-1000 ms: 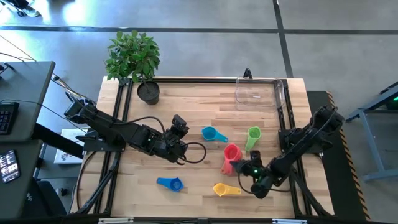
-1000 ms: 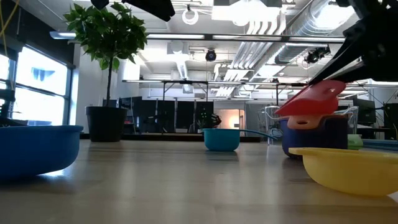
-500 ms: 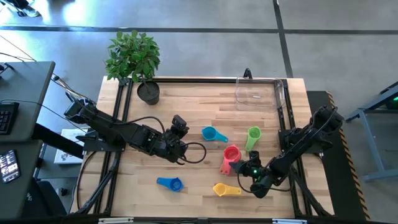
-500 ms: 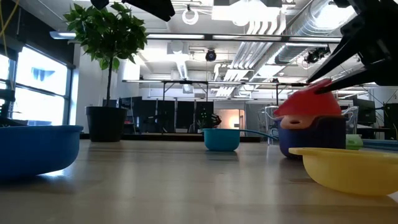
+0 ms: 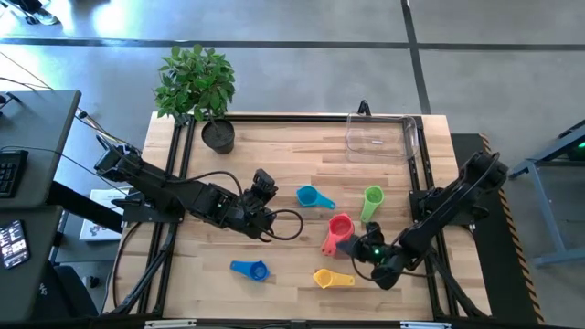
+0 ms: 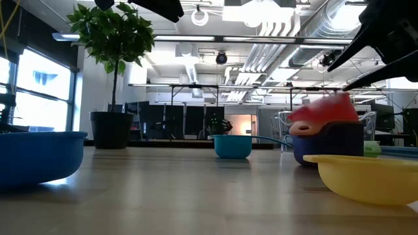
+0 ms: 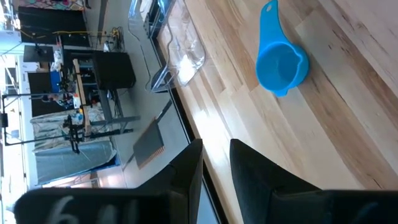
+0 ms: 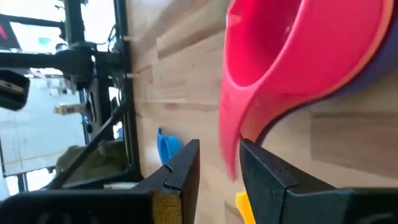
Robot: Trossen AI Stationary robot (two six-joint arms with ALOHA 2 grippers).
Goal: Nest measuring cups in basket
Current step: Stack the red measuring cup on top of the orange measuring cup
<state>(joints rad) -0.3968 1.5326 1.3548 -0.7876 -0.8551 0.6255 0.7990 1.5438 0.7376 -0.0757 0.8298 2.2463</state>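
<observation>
Honestly, we are finding no readable writing. We are seeing the right claw [image 5: 352, 245] spread, releasing the red cup [image 5: 339, 227] nested on the purple cup [image 6: 330, 140]. The left claw [image 5: 263, 185] is hovering mid-desk [image 5: 283, 155], fingers slightly parted, empty. The basket [image 5: 382, 133] is sitting at the far edge.

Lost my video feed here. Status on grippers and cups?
Right gripper open at red cup's handle. Red cup nested on the purple. Left gripper idle mid-table. Basket empty, path clear.
</observation>
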